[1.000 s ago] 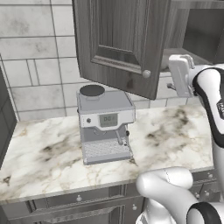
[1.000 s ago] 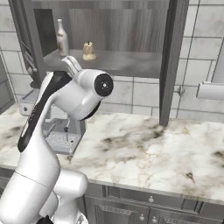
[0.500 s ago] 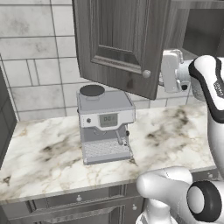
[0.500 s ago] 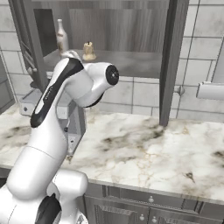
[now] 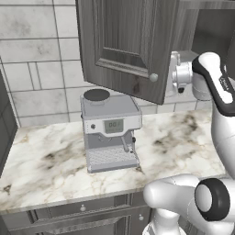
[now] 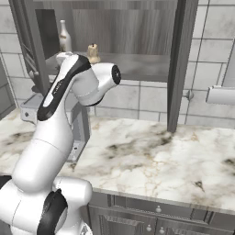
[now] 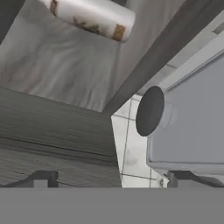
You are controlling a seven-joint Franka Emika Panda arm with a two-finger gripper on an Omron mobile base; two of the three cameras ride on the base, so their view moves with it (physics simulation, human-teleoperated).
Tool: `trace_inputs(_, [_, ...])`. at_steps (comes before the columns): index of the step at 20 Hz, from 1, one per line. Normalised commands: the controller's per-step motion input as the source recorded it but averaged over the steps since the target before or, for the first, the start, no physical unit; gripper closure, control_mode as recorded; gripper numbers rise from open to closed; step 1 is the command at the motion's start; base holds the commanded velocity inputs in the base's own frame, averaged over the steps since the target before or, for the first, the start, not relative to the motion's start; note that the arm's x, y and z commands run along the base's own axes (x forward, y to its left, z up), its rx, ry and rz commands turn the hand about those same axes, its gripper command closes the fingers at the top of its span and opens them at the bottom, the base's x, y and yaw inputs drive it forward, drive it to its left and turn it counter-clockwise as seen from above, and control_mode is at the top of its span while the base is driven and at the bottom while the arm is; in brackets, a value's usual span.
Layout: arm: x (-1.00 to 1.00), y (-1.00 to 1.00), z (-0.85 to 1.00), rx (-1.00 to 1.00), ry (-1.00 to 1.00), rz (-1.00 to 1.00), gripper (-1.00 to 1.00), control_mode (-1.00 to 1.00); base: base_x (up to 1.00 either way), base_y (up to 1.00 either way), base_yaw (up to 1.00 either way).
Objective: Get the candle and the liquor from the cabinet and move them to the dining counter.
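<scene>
The cabinet (image 6: pixel 137 41) stands open, doors swung wide over the marble worktop (image 6: pixel 160 156). The arm has swung up toward the shelf's left end over the last second, so I judge the reach for the first item has started. Coffee machine (image 5: pixel 110 131) sits below. The liquor (image 6: pixel 64 36) stands far left on the shelf, the candle (image 6: pixel 93 53) just right of it. The gripper (image 7: pixel 109 180) has its fingers spread apart, holding nothing.

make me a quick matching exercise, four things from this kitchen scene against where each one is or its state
Things:
1. liquor
2. candle
3. coffee machine
4. cabinet

Places or states:
a. on the marble worktop
b. doors swung open
c. far left of the shelf
d. on the shelf, just right of the bottle

Pairs: 1-c, 2-d, 3-a, 4-b
</scene>
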Motion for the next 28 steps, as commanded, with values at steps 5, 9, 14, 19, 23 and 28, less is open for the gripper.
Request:
trace_inputs(5, [-0.66,0.60,0.00,0.00,0.00,0.24,-1.00,-1.00,0.00,0.00,0.00])
trace_inputs(9, [-0.78,0.60,0.01,0.00,0.00,0.24,-1.00,-1.00,0.00,0.00,0.00])
trace_inputs(14, [-0.73,0.62,0.03,0.00,0.00,0.23,-1.00,-1.00,0.00,0.00,0.00])
trace_inputs(19, [-0.54,0.66,0.01,0.00,0.00,0.21,-1.00,-1.00,0.00,0.00,0.00])
trace_inputs(23, [-0.29,0.65,0.00,0.00,0.00,0.17,-1.00,-1.00,0.00,0.00,0.00])
trace_inputs(28, [-0.10,0.30,-0.02,-0.01,0.00,0.05,-1.00,-1.00,0.00,0.00,0.00])
